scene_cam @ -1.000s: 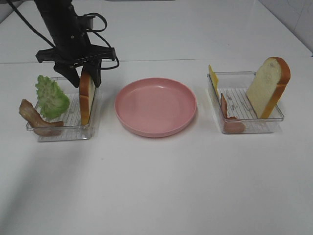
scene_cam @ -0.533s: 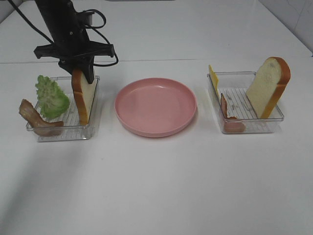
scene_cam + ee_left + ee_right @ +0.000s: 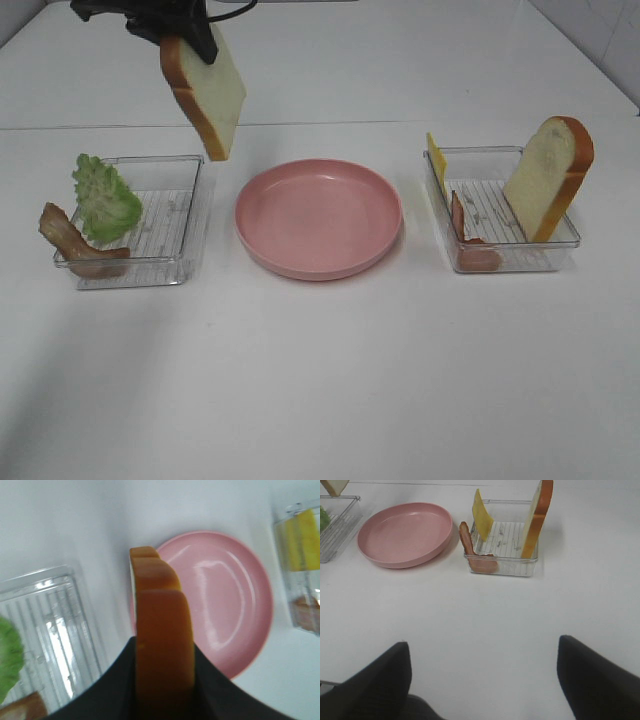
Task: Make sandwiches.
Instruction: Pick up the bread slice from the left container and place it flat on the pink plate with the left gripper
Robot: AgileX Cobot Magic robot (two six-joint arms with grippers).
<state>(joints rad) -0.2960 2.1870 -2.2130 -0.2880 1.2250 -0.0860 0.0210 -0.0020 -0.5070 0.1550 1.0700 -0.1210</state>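
Seeing bread slice (image 3: 207, 90) clamped in left fingers (image 3: 112, 692), hanging tilted in the air between left tray (image 3: 190, 215) and pink plate (image 3: 318, 218) on high view. Left wrist view gives only its crust, edge-on. Catching right fingers (image 3: 372, 680) on right wrist view alone: spread wide, holding nothing, over white desk (image 3: 320, 380).
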